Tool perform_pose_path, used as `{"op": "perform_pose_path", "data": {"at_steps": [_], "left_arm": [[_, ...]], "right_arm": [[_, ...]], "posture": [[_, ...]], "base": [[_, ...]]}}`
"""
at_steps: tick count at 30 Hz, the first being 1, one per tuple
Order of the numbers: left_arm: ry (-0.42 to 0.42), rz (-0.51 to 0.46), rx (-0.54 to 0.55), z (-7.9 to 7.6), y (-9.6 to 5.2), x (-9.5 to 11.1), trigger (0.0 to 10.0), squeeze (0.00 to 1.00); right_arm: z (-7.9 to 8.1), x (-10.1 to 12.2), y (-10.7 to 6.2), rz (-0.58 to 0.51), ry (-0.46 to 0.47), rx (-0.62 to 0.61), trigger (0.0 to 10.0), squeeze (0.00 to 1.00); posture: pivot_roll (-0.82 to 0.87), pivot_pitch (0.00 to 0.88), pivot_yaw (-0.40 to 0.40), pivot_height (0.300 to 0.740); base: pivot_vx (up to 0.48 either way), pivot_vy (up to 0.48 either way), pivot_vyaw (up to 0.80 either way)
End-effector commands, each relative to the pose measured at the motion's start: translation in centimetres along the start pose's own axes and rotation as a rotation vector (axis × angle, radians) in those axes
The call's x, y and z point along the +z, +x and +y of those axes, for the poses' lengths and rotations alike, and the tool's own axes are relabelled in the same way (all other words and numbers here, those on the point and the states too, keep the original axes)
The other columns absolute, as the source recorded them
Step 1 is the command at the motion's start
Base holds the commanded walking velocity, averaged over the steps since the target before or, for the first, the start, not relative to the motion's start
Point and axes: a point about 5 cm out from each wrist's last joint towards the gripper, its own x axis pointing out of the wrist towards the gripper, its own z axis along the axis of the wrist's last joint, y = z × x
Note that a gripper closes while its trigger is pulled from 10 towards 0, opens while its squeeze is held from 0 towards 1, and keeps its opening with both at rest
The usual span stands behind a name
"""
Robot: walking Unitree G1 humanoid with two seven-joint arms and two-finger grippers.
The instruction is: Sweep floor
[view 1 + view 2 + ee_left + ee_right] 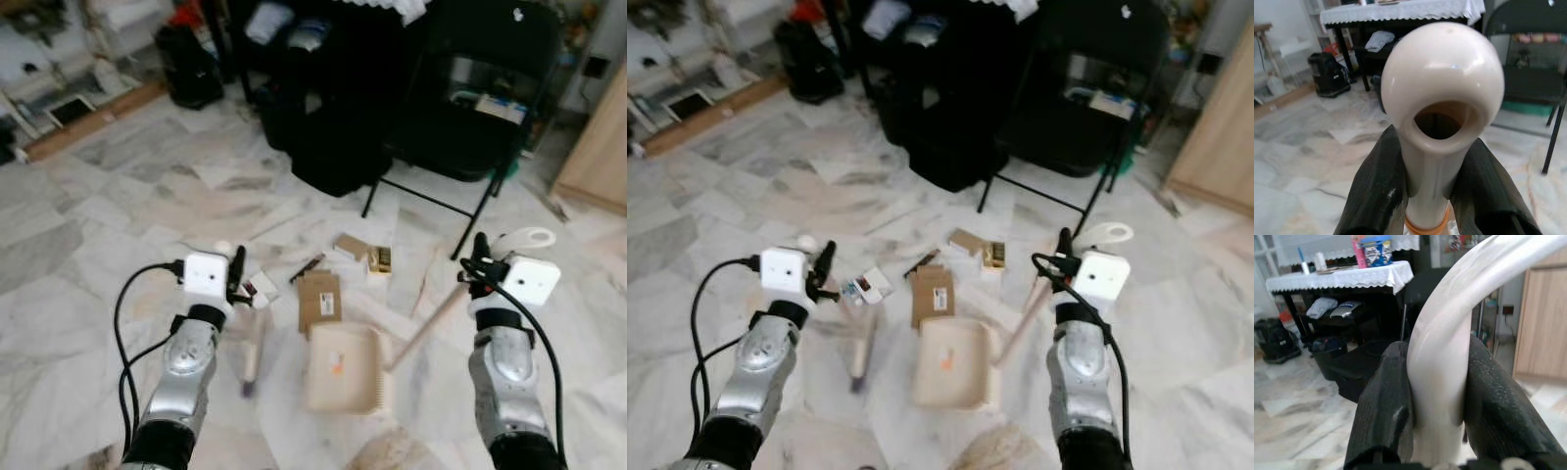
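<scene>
1 dustpan (pixel 343 367), 1 brush (pixel 251 345), 1 folding chair (pixel 470 108), approx. 4 cardboard scraps (pixel 319 299) on floor.

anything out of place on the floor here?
Yes: flattened brown cardboard pieces, a small open box and a printed packet lie scattered on the marble floor, just beyond the cream plastic dustpan. Litter, not yet swept in.

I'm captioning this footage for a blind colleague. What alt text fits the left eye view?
Seen from above, the left gripper holds a cream brush and the right gripper a cream dustpan by its long handle, on a marble floor. Cardboard scraps lie just beyond the dustpan, a black folding chair behind.
</scene>
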Motion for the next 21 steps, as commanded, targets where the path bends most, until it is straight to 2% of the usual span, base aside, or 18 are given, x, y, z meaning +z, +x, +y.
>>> {"op": "perform_pose_path", "data": {"at_steps": [1, 21], "left_arm": [[0.029, -0.024, 0.022, 0.99, -0.05, 0.46, 10.0, 0.00], [0.041, -0.035, 0.051, 1.77, 0.12, 0.78, 10.0, 0.00]], "right_arm": [[0.90, 0.99, 0.36, -0.054, 0.021, 0.017, 10.0, 0.00], [1.04, 1.27, 0.35, -0.075, 0.021, 0.031, 10.0, 0.00]], "posture": [[0.01, 0.123, 0.055, 0.740], [0.00, 0.125, 0.054, 0.740]], "base": [[0.304, 0.000, 0.00], [0.302, 0.000, 0.00]]}}
